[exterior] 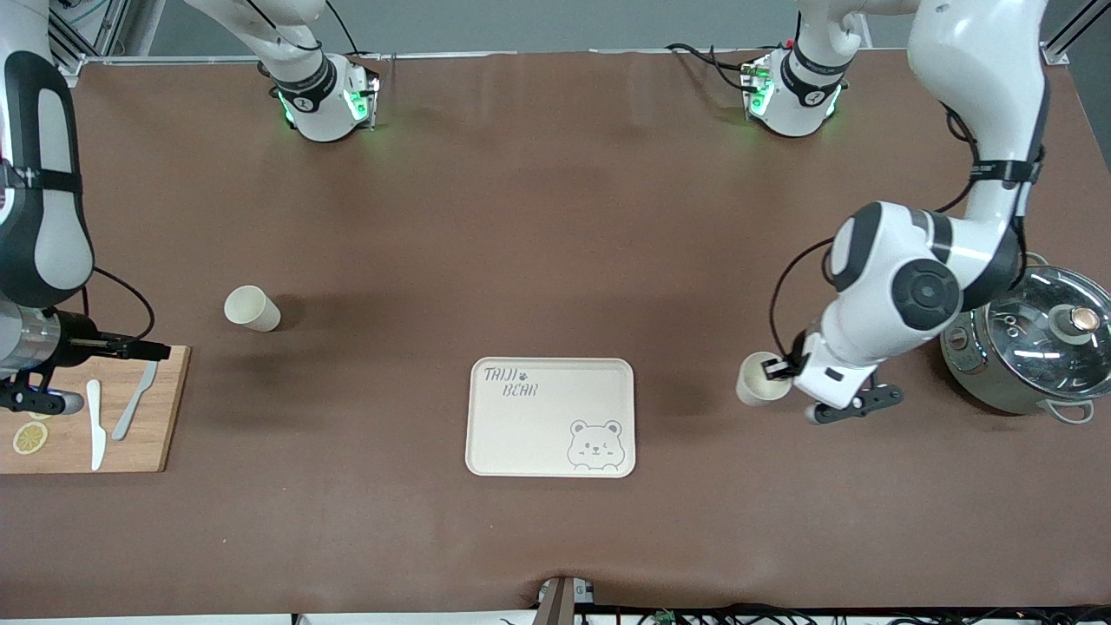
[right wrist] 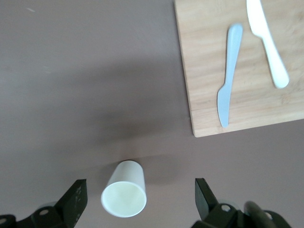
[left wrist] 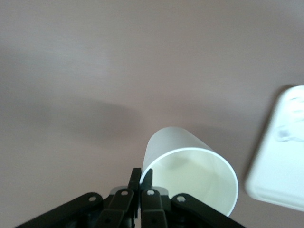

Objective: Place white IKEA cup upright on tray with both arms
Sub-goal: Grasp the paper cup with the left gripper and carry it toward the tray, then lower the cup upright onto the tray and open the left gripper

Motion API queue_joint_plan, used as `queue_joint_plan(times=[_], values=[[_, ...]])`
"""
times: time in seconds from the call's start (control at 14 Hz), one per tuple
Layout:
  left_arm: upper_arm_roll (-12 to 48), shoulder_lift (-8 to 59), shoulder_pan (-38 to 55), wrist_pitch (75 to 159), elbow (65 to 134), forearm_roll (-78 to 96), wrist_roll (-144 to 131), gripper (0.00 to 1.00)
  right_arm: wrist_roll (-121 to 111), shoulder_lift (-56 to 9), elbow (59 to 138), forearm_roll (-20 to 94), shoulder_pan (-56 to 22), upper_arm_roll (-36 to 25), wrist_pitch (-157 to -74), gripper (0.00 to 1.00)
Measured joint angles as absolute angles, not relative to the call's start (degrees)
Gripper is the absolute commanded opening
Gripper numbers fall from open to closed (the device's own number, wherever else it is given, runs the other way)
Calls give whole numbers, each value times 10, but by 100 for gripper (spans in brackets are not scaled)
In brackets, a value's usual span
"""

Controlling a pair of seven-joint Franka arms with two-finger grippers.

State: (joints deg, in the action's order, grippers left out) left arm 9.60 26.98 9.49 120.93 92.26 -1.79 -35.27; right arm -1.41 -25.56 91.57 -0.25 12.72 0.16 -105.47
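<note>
The cream tray (exterior: 551,417) with the bear drawing lies mid-table, near the front camera; its corner shows in the left wrist view (left wrist: 280,156). My left gripper (exterior: 784,369) (left wrist: 141,173) is shut on the rim of a white cup (exterior: 760,380) (left wrist: 190,171). It holds the cup upright, low, beside the tray toward the left arm's end. A second white cup (exterior: 252,308) (right wrist: 124,195) stands upright toward the right arm's end. My right gripper (exterior: 117,373) (right wrist: 139,192) is open and empty, high over that cup.
A wooden cutting board (exterior: 165,417) (right wrist: 209,71) with two plastic knives (exterior: 97,425) (right wrist: 228,80) and two lemon slices (exterior: 30,438) lies at the right arm's end. A steel pot with a glass lid (exterior: 1033,347) stands at the left arm's end.
</note>
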Motion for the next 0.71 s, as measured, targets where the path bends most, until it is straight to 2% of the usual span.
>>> queue_joint_plan(times=[0.29, 0.5, 0.71], values=[[96, 331, 160, 1209, 854, -18, -460, 0, -14, -257, 1016, -2, 142, 1, -1155, 100], [96, 392, 185, 1223, 781, -18, -498, 0, -14, -250, 1064, -2, 146, 1, -1168, 100], [96, 447, 216, 1295, 746, -18, -508, 0, -14, -225, 1105, -2, 146, 5, -1167, 100]])
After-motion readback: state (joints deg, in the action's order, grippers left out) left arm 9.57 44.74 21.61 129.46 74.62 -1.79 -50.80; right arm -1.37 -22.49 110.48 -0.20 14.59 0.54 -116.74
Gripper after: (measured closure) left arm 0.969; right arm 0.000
